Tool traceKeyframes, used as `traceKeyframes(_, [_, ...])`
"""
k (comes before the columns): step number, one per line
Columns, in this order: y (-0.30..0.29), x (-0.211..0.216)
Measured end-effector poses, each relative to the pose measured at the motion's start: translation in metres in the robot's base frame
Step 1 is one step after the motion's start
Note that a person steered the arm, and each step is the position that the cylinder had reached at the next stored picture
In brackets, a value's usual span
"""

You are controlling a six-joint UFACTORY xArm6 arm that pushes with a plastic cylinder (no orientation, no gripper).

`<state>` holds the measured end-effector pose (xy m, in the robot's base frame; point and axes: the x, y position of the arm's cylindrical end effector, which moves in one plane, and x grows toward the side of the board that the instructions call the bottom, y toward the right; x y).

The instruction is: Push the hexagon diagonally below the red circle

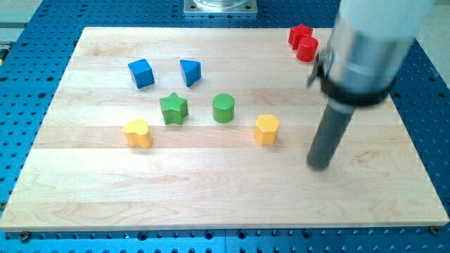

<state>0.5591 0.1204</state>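
The yellow hexagon (266, 129) stands right of the board's middle. The red circle (307, 49) stands near the board's top right corner, touching a red star (299, 34) just above and left of it. My tip (320, 166) rests on the board to the right of the hexagon and slightly lower, a short gap away, not touching it. The rod and its grey housing rise toward the view's top right and hide part of the board there.
A green circle (223, 108) and a green star (173, 109) stand left of the hexagon. A yellow heart (138, 133) lies further left. A blue cube (141, 73) and a blue triangle (190, 72) stand above them. The wooden board (211, 197) lies on a blue perforated table.
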Motion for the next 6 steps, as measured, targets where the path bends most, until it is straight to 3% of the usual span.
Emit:
traceKeyframes(1, [-0.065, -0.002])
traceKeyframes(2, [-0.076, -0.028])
traceKeyframes(4, [-0.049, -0.093])
traceKeyframes(5, [-0.018, -0.1])
traceKeyframes(6, [0.021, -0.153])
